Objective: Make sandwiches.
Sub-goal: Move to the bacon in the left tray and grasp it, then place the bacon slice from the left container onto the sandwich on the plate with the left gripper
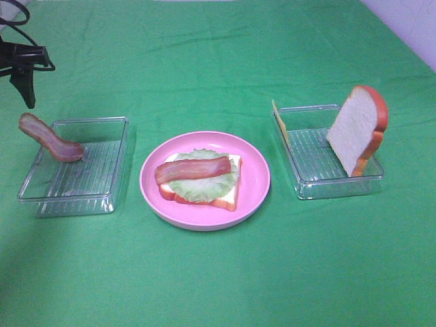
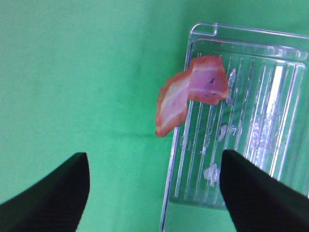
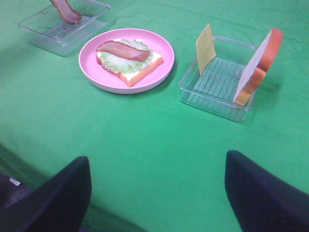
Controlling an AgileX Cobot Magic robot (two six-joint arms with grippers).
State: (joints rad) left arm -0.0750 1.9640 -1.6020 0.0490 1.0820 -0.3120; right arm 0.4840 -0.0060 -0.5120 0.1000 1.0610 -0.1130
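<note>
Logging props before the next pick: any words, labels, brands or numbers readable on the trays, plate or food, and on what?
None readable: no print shows on the pink plate, left tray, right tray, bread slice, cheese or bacon strip.
Glints on the left tray's floor: too blurred to tell if they are text.

Bread slice (image 1: 232,193), lettuce (image 1: 204,187) and bacon strip (image 1: 193,169) are stacked on the plate (image 1: 255,178); second strip (image 1: 48,139), cheese (image 1: 280,121) and upright slice (image 1: 354,129) are leaned in trays (image 1: 88,120).
</note>
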